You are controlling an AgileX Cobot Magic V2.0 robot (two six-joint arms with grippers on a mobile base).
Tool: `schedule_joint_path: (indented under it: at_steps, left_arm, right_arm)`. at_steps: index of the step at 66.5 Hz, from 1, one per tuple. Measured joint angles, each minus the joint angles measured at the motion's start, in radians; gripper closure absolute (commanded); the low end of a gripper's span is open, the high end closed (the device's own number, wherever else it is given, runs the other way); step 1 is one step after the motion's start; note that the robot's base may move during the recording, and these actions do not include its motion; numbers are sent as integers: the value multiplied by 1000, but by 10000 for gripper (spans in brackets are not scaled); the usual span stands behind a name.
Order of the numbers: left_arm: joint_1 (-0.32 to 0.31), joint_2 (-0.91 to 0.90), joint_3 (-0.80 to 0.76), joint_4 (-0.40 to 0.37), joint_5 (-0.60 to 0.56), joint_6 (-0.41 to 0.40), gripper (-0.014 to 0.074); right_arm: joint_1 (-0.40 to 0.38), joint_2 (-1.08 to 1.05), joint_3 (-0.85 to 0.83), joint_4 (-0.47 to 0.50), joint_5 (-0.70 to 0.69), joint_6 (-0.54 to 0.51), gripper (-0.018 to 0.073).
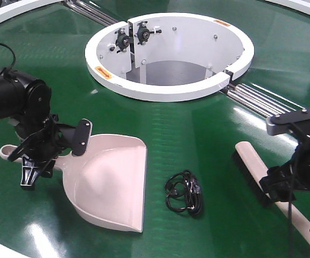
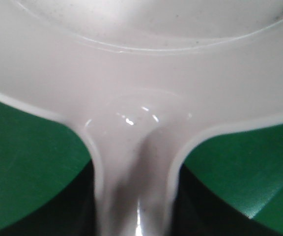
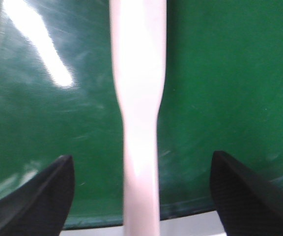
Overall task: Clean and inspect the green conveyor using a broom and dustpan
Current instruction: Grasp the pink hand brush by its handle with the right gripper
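The dustpan (image 1: 114, 177) lies flat on the green conveyor (image 1: 198, 123), mouth toward the right and handle pointing left. My left gripper (image 1: 63, 153) is on that handle. In the left wrist view its dark fingers (image 2: 77, 206) press both sides of the dustpan (image 2: 141, 64) handle, so the left gripper (image 2: 136, 196) is shut on it. The broom (image 1: 249, 161) lies at the right with its black bristles on the belt. My right gripper (image 1: 281, 188) hovers over its handle. In the right wrist view the right gripper (image 3: 141, 155) is open, its fingers well clear of the broom (image 3: 136, 73) handle.
A tangled black cable (image 1: 184, 192) lies on the belt between dustpan and broom. The white ring housing (image 1: 144, 92) stands behind, with steel rollers (image 1: 257, 99) to its right. The belt's white rim (image 3: 190, 223) shows at the bottom of the right wrist view.
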Motion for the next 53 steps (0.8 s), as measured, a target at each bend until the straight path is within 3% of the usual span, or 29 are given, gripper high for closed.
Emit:
schedule_joint_path:
  at_steps: [33, 53]
  left_arm:
    - [0, 0, 0, 0, 0, 0, 603]
    - [0, 0, 0, 0, 0, 0, 603]
  right_arm:
    - [0, 243, -34, -13, -18, -24, 44]
    - [0, 339, -34, -14, -21, -26, 235]
